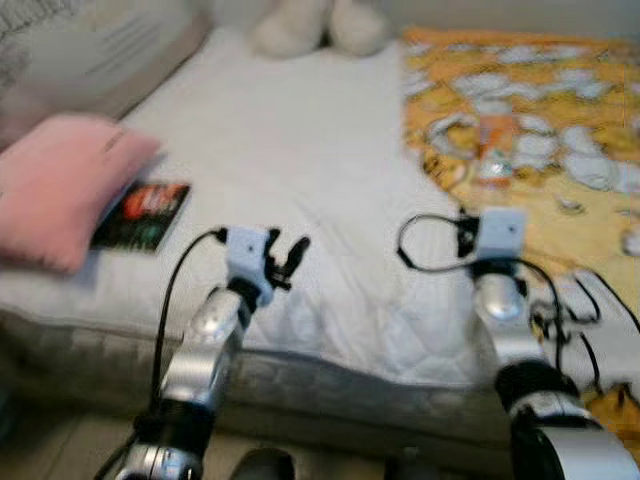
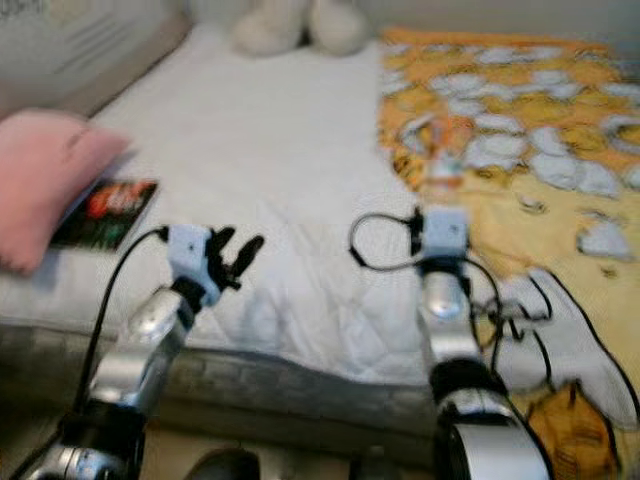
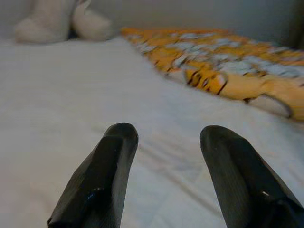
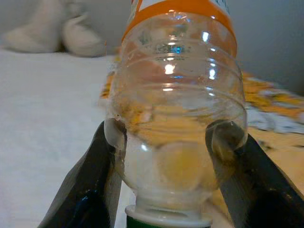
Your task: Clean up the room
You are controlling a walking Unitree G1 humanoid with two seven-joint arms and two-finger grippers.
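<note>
A pink pillow (image 1: 55,185) overlaps a dark booklet (image 1: 145,215) at the bed (image 1: 300,150)'s left edge. Left end effector (image 3: 164,142) hovers, fingers apart; right end effector (image 4: 166,142) clamps an inverted plastic bottle (image 4: 178,95), which could slip sideways.

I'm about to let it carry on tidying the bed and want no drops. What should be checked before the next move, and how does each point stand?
1. Right gripper closed on the clear bottle: ok.
2. Bottle cap on: ok.
3. Left gripper open and free: ok.
4. Bed ahead of the left gripper bare: ok.
5. Book free to lift: not ok, pink pillow overlaps it.
6. Drop-off spot for the bottle: cannot tell.
</note>
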